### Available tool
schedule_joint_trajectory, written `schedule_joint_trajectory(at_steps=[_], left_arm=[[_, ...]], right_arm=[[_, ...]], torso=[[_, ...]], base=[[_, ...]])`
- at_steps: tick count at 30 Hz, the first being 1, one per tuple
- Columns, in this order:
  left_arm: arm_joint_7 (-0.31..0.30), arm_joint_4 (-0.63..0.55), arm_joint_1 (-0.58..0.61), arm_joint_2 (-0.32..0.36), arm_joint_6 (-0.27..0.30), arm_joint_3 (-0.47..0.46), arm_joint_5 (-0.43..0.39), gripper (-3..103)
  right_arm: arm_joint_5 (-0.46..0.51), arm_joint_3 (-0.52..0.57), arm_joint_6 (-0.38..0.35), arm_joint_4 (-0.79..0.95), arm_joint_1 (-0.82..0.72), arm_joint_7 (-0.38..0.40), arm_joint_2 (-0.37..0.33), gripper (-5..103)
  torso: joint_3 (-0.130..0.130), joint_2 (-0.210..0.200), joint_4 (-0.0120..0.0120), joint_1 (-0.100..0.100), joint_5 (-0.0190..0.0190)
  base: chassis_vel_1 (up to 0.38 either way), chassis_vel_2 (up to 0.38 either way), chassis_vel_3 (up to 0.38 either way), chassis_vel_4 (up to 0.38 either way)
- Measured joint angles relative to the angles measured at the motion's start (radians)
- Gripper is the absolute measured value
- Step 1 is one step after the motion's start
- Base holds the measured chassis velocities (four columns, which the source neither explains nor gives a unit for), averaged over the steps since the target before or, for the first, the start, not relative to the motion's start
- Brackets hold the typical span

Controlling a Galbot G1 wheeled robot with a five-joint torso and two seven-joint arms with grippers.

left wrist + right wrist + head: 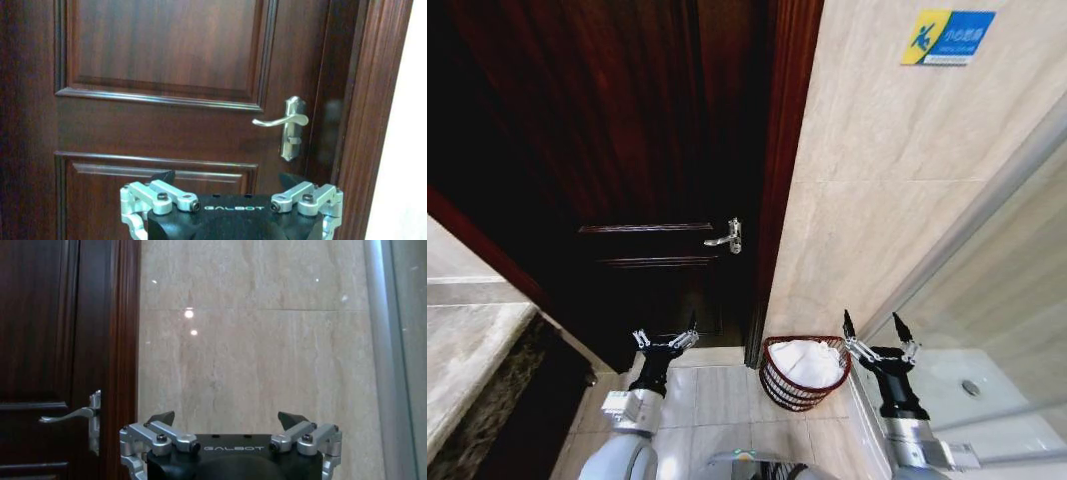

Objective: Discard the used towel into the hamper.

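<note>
Hamper on floor by the door frame, at the tiled wall's foot, white towel already inside, so discard looks done. Right tool just right of hamper rim, fingers apart, empty, likely after release. Left tool left of hamper, facing wooden door, spread open, idle.
</note>
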Motion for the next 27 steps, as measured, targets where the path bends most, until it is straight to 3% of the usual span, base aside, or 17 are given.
schedule_joint_trajectory(at_steps=[14,27], left_arm=[[0.000,0.000,0.000,0.000,0.000,0.000,0.000,100],[0.000,0.000,0.000,0.000,0.000,0.000,0.000,100]], right_arm=[[0.000,0.000,0.000,0.000,0.000,0.000,0.000,100],[0.000,0.000,0.000,0.000,0.000,0.000,0.000,100]], torso=[[0.000,-0.001,-0.0001,0.000,0.0001],[-0.001,-0.001,-0.0002,0.000,-0.0002]], base=[[0.006,0.005,-0.007,-0.003],[0.168,0.153,-0.165,-0.164]])
